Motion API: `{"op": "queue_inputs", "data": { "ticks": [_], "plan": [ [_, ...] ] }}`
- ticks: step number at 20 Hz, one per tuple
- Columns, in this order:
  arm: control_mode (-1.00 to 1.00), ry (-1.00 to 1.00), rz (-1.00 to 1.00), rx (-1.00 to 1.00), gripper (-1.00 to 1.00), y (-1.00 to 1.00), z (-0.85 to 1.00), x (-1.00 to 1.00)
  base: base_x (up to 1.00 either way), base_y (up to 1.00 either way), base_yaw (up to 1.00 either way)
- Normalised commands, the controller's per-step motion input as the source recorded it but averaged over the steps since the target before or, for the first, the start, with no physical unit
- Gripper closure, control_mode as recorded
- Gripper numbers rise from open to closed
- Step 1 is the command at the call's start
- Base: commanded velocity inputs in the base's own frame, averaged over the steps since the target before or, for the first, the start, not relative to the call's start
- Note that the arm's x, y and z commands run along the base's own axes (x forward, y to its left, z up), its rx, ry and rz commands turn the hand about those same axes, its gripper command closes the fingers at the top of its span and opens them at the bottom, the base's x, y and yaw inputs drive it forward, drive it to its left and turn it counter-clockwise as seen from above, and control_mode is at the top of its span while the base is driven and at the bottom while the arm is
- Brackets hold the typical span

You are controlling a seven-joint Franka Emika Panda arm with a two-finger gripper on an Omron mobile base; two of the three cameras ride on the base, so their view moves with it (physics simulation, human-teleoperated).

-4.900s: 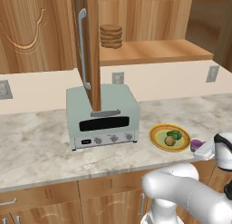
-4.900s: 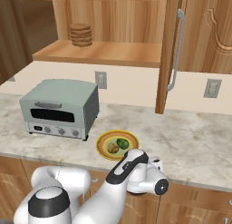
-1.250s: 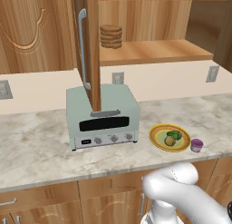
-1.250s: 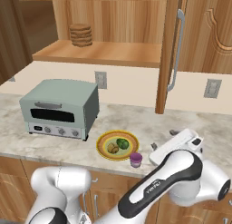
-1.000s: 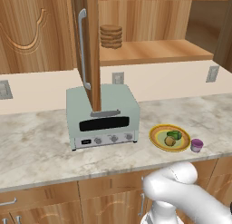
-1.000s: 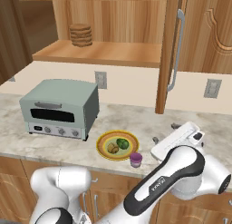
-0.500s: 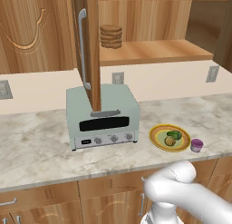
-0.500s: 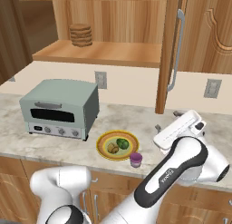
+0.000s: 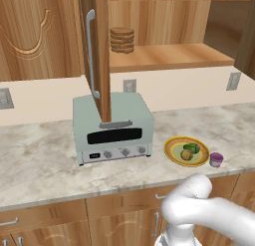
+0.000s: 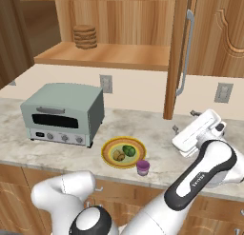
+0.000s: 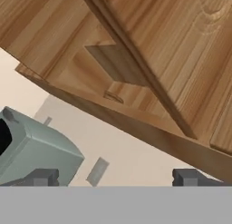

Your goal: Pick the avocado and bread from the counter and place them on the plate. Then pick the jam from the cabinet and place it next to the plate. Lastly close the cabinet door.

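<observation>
Plate (image 10: 108, 150): flat on the counter (image 10: 152, 162), right of the toaster oven (image 10: 62, 114).
Avocado (image 10: 128, 150) and bread (image 10: 119, 156): both on the plate, side by side.
Jam (image 10: 142, 167): upright on the counter, just beside the plate's front-right rim (no readable label).
Cabinet door (image 10: 178, 53): swung open, long axis vertical, handle (image 10: 185, 53) running up and down.
Cabinet (image 9: 169, 56): shelf carries a stack of brown discs (image 9: 122, 39).
Gripper (image 10: 190, 121): jaws wide apart, empty, raised above the counter right of the plate, near the door's lower edge.
Writing: none legible anywhere.
</observation>
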Motion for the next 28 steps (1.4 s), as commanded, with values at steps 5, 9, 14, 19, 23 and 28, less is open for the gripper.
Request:
{"op": "queue_inputs", "data": {
  "ticks": [5, 9, 14, 19, 23, 28],
  "plan": [
    [-1.00, -0.19, 0.09, -0.02, -1.00, -0.23, 0.31, 0.00, 0.00, 0.00, 0.00],
    [-1.00, -0.18, 0.05, -0.07, -1.00, -0.01, 0.33, 0.00, 0.00, 0.00, 0.00],
    [-1.00, -0.11, 0.00, -0.11, -1.00, 0.09, 0.28, 0.03, 0.00, 0.00, 0.00],
    [-1.00, -0.02, 0.00, -0.14, -1.00, 0.16, 0.15, 0.24, 0.00, 0.00, 0.00],
    [-1.00, 0.00, 0.00, -0.09, -1.00, 0.04, 0.29, 0.26, 0.00, 0.00, 0.00],
    [-1.00, 0.00, 0.00, -0.02, -1.00, 0.00, 0.34, 0.18, 0.00, 0.00, 0.00]
  ]
}}
